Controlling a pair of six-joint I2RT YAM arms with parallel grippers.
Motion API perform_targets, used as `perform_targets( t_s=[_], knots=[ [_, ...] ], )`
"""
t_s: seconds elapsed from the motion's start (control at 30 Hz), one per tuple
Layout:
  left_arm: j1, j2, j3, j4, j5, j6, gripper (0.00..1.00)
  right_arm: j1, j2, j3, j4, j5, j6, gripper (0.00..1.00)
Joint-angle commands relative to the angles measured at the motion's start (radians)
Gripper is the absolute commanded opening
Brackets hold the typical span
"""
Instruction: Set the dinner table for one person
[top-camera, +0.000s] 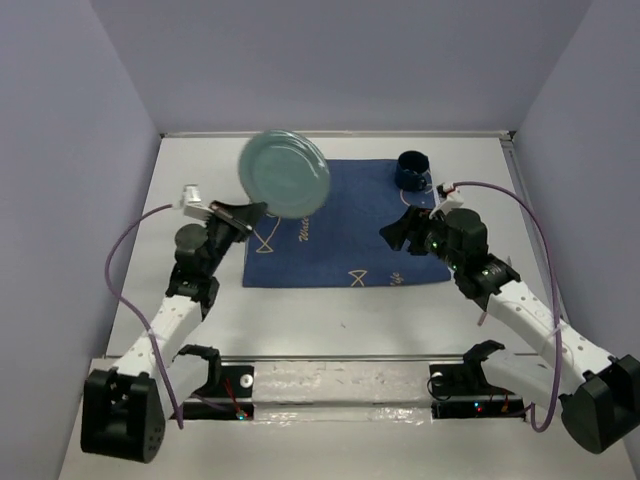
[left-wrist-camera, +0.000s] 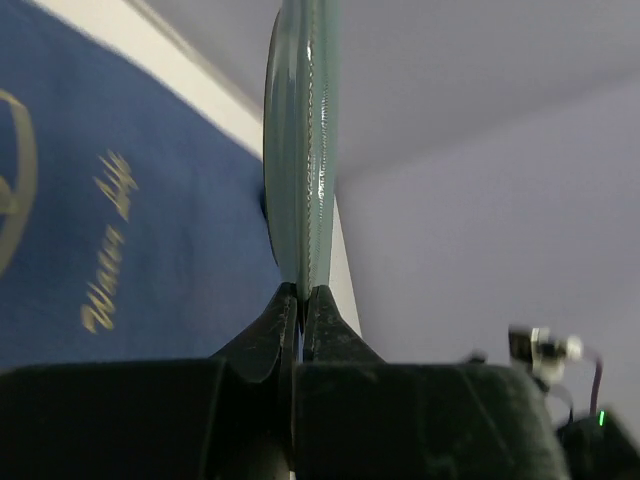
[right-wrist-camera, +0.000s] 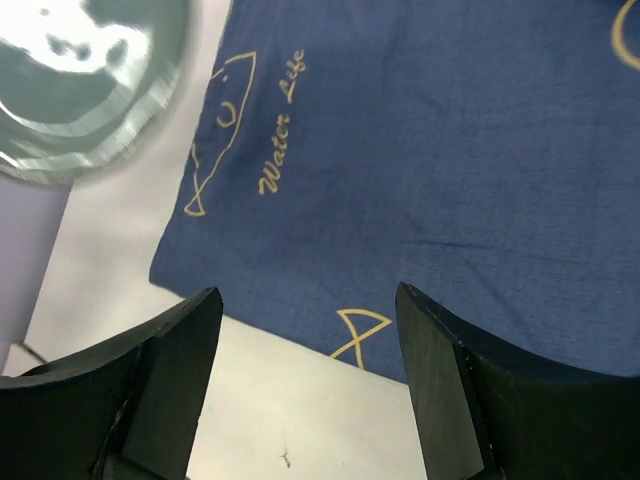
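My left gripper (top-camera: 258, 208) is shut on the rim of a pale teal plate (top-camera: 285, 174) and holds it up in the air, tilted, over the left part of a dark blue fish-patterned cloth (top-camera: 345, 235). In the left wrist view the plate (left-wrist-camera: 300, 150) stands edge-on between the shut fingertips, with my left gripper (left-wrist-camera: 300, 292) at its rim. My right gripper (top-camera: 390, 232) is open and empty above the cloth's right part; in its wrist view my right gripper (right-wrist-camera: 305, 300) hangs over the cloth's near edge (right-wrist-camera: 400, 150), and the plate (right-wrist-camera: 85, 80) shows blurred at top left. The white dinner table (top-camera: 330, 310) lies under all.
A dark blue cup (top-camera: 413, 170) stands at the cloth's far right corner. Grey walls close in the table at the back and both sides. A mounting rail (top-camera: 340, 385) runs along the near edge between the arm bases.
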Motion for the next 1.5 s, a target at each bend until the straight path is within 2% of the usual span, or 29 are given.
perform_targets(
  t_s=[0.0, 0.17, 0.3, 0.53, 1.07, 1.47],
  knots=[
    [-0.206, 0.117, 0.083, 0.28, 0.105, 0.04, 0.0, -0.014, -0.077, 0.081, -0.099, 0.148, -0.074, 0.75],
    [-0.243, 0.31, 0.132, 0.485, 0.2, -0.001, 0.0, -0.048, -0.136, 0.082, -0.142, 0.19, -0.096, 0.74],
    [-0.272, 0.462, 0.2, 0.529, 0.244, 0.005, 0.0, -0.086, -0.151, 0.059, -0.168, 0.183, -0.094, 0.74],
    [-0.264, 0.63, 0.299, 0.61, 0.269, -0.018, 0.0, -0.107, -0.156, 0.036, -0.167, 0.149, -0.08, 0.74],
    [-0.191, 0.878, 0.401, 0.604, 0.269, 0.031, 0.0, -0.117, -0.142, 0.001, -0.162, 0.14, -0.07, 0.73],
    [-0.171, 0.966, 0.418, 0.575, 0.257, 0.101, 0.0, -0.117, -0.15, -0.034, -0.153, 0.084, -0.051, 0.73]
  ],
)
